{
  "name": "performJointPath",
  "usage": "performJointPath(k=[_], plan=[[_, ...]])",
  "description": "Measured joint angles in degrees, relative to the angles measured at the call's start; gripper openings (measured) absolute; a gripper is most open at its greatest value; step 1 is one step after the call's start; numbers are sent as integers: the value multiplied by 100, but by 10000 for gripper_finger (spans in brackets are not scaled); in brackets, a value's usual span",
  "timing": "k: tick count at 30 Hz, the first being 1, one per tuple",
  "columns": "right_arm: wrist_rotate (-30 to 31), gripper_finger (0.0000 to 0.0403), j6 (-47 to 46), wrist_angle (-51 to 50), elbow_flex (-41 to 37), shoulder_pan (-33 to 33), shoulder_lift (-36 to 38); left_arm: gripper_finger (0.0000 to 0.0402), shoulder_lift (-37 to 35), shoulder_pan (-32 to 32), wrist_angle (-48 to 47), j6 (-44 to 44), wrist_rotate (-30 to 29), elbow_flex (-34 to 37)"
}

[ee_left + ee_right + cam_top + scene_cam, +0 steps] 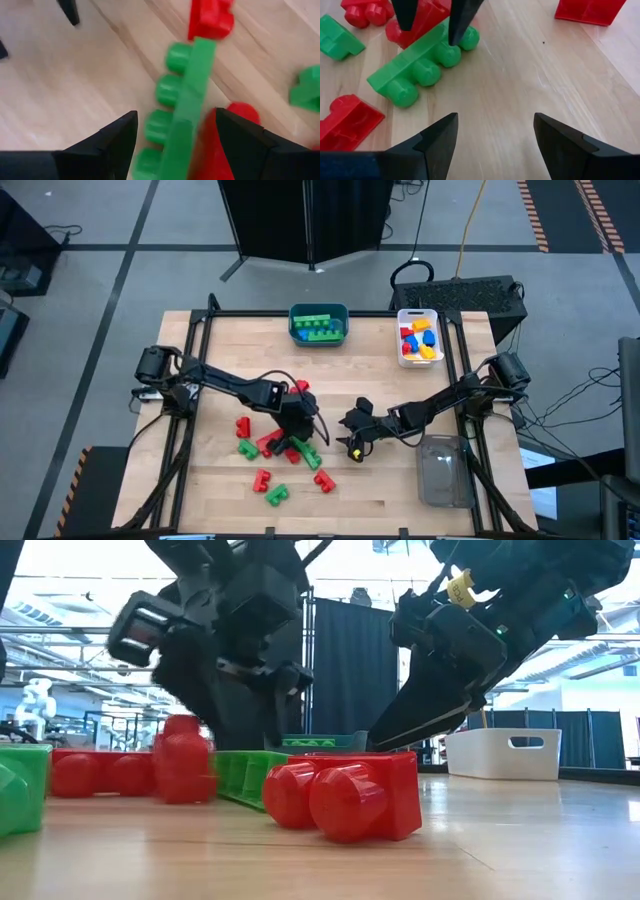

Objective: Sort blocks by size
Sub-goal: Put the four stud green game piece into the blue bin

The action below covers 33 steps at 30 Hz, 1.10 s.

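Nearest to the low camera lies a red brick (350, 795) on its side, with its round studs turned toward the camera. Behind it a long green brick (245, 775) lies flat on the table (400, 480), and more red bricks (140, 772) stand to its side.

At the far edge of the table are two bins. A teal bin (319, 338) holds green bricks (318, 327) and some blue. A white bin (419, 360) beside it holds a mix of blue, yellow and red bricks (419, 340). A clear bin (446, 472) stands at the near right side of the table; I cannot tell if something is inside it.

The unsorted bricks are in a loose group (275, 455) at the near left-centre of the table, all red and green. From above, the long green brick (301, 449) runs diagonally. It has four studs in one row, and it lies on its side, so the studs point sideways over the table and not up. One end of it rests against a red brick (417, 22).

The left gripper (297, 430) is low over this group. Its fingers (107, 142) are spread apart on both sides of the long green brick, and it is not clear that they press on it. The right gripper (354, 442) hangs over bare wood just right of the group, well apart from the bins. Its fingers (437, 137) are spread too and hold nothing.
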State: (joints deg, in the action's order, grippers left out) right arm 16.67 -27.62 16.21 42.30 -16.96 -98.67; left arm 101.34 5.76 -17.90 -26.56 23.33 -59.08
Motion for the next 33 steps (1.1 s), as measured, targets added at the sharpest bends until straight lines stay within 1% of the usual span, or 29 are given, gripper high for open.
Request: performJointPath(k=[7, 15, 19, 23, 26, 30, 33], plan=[[76, 247, 38, 10, 0, 2, 0, 255, -5, 6, 108, -97, -284, 124], [149, 247, 73, -7, 0, 10, 0, 255, 471, 6, 129, -112, -371, 138], [151, 247, 114, -12, 0, 10, 0, 255, 540, 4, 178, -97, -408, 126], [153, 247, 149, -11, 0, 13, 0, 254, 542, 8, 192, -85, -621, 107], [153, 247, 151, -15, 0, 29, 0, 239, 546, -3, 191, -84, -638, 91], [153, 247, 151, -20, 0, 38, 0, 201, 551, -37, 215, -75, -675, 89], [153, 247, 166, -28, 0, 38, 0, 175, 542, -113, 242, 183, -751, 80]])
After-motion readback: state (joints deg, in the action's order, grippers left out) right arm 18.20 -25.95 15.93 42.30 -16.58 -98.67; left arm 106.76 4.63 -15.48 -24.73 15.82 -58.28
